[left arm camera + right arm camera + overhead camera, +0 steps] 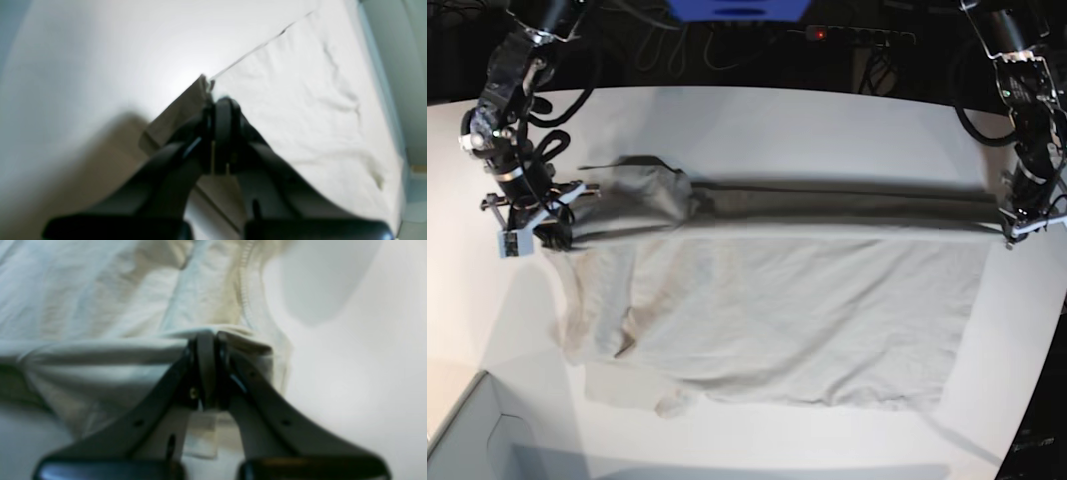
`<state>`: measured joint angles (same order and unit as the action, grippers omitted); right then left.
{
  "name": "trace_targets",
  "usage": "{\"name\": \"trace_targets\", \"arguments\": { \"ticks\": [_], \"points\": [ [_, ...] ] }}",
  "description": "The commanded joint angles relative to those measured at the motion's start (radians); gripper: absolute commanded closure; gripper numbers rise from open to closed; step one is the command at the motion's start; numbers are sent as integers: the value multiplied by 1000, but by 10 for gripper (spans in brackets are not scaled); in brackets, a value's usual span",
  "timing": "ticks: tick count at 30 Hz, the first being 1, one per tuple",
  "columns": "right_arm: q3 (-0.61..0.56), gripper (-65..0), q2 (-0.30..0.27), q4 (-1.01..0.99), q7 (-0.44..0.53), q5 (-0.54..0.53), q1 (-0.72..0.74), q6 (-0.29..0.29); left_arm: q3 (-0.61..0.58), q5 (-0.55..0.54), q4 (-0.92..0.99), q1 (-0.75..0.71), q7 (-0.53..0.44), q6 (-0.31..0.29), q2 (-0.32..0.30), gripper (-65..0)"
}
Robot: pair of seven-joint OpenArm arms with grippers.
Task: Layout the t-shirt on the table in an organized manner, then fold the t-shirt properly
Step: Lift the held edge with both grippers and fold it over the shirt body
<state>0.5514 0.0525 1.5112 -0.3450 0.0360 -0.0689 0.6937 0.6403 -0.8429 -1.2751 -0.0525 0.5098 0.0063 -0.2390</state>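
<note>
My left end effector (218, 100) pinches the shirt (797, 320) at its hem corner, and my right end effector (206, 336) is clamped on a fold near the collar. Beyond them, the shirt stretches taut between both, draping forward across the worktop (827, 130).

Beige t-shirt (797, 310) spread flat, far edge lifted, on white table (827, 130).

- Counter (827, 120): white, smooth, curved far edge.
- T-shirt (807, 320): beige-grey, spread flat across counter middle, far edge lifted.
- Pale box corner (467, 440): near-left.
</note>
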Motion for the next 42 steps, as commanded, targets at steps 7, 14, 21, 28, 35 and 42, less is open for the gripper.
{"name": "trace_targets", "arguments": {
  "ticks": [7,14,21,28,35,42],
  "points": [
    [2,0,-36,-60,24,-15,83,4,-43,-5,-7,82,-41,-6,-47,-2],
    [2,0,-55,-139,25,-15,129,4,-44,-5,113,161,-41,-6,-46,-2],
    [2,0,-67,-162,25,-15,159,4,-44,-5,213,231,-41,-6,-47,-5],
    [0,0,-67,-162,24,-15,180,4,-92,-5,263,279,-36,-6,-50,-7],
    [-63,-120,-110,-162,22,-15,160,4,-207,-6,259,303,-43,-4,-78,-186],
    [-32,-268,-115,-122,22,-17,149,4,-159,-9,248,293,-36,-4,-78,-256]
  ]
}}
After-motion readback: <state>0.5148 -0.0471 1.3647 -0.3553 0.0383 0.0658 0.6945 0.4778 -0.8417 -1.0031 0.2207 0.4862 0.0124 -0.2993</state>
